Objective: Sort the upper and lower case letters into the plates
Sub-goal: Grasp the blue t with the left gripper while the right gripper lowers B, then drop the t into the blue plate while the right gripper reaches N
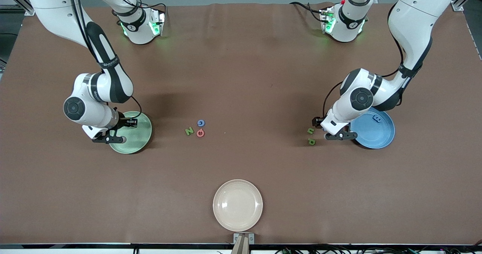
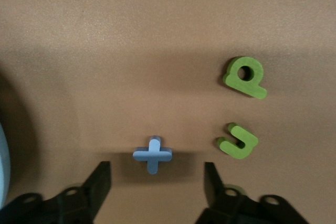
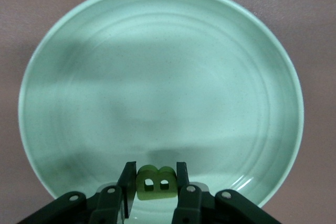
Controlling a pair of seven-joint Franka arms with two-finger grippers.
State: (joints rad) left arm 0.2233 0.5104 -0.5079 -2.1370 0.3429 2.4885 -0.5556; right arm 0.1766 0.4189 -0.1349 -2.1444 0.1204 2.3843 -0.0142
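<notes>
Sorting barely begun: one blue letter (image 1: pixel 375 118) in blue plate (image 1: pixel 380 139). Right hand (image 3: pixel 152 184) grips green B (image 3: pixel 155 182) over mint plate (image 3: pixel 157 77). Left hand (image 2: pixel 156 182), mostly open, straddles blue plus (image 2: pixel 152 154) on surface (image 1: pixel 241 58); n (image 2: pixel 237 141), p (image 2: pixel 244 77), N (image 1: pixel 189 131), two more letters (image 1: pixel 200 128) unsorted.

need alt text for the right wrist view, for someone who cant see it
The right gripper holds a green letter B between its black fingers, just above a pale green plate. The plate has nothing in it and nearly fills the view, with brown table showing at the corners.
</notes>
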